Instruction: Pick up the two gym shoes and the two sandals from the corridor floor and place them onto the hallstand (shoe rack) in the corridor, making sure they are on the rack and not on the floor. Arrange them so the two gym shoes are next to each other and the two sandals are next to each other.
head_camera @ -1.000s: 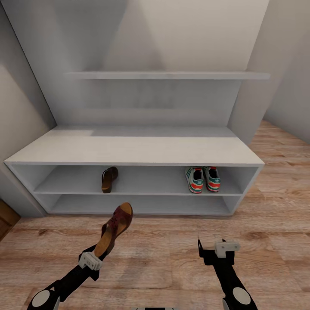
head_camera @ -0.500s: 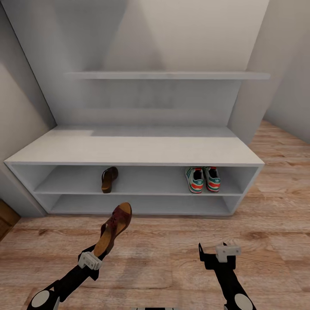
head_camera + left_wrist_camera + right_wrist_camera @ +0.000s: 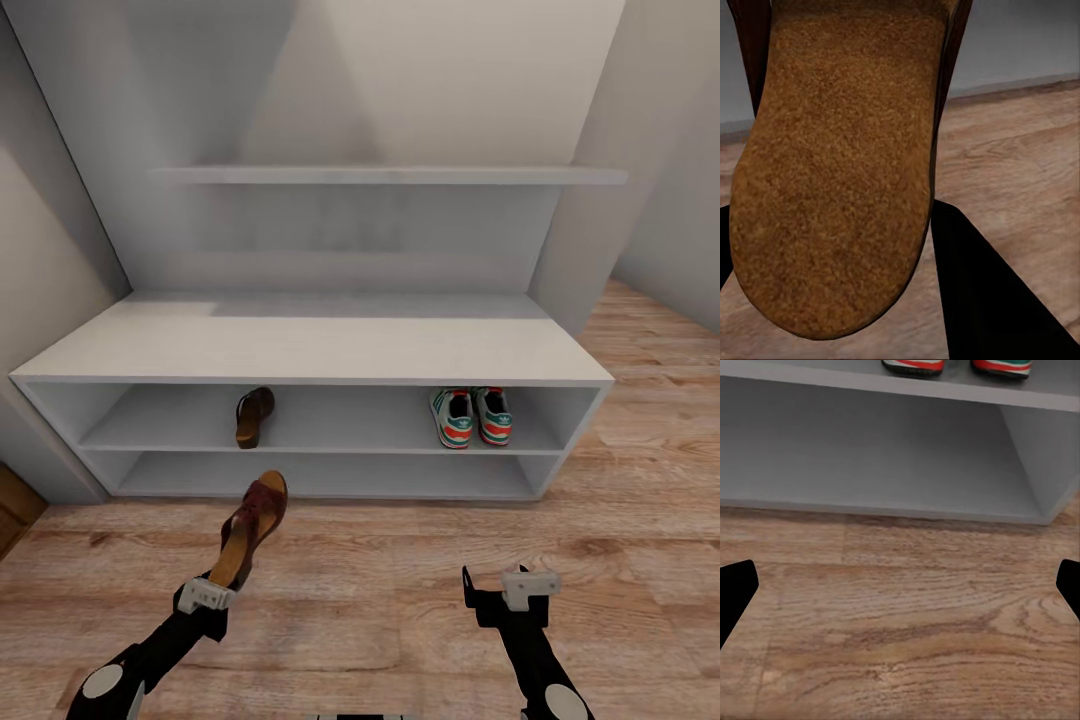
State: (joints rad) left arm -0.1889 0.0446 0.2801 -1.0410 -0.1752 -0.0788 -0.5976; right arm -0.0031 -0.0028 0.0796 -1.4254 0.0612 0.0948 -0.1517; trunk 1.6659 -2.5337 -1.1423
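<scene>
My left gripper (image 3: pixel 208 592) is shut on the heel of a dark brown sandal (image 3: pixel 251 527), held toe-up above the wood floor (image 3: pixel 380 590) in front of the hallstand (image 3: pixel 310 350). In the left wrist view the sandal's tan sole (image 3: pixel 832 172) is close to the camera. The other sandal (image 3: pixel 254 415) lies on the upper shelf tier, left of centre. Both gym shoes (image 3: pixel 471 415) stand side by side on the same tier at the right; their heels (image 3: pixel 956 366) appear in the right wrist view. My right gripper (image 3: pixel 510 585) is open and holds nothing, low over the floor.
A grey wall shelf (image 3: pixel 390 175) hangs above the hallstand. Pale walls close in on the left and right. A dark wooden edge (image 3: pixel 15 510) shows at the far left by the floor. Bare plank floor lies between me and the rack.
My left gripper has shifted slightly left with the sandal, whose toe now points less to the right. The right gripper has sunk a little. The shoes on the shelf have not moved.
</scene>
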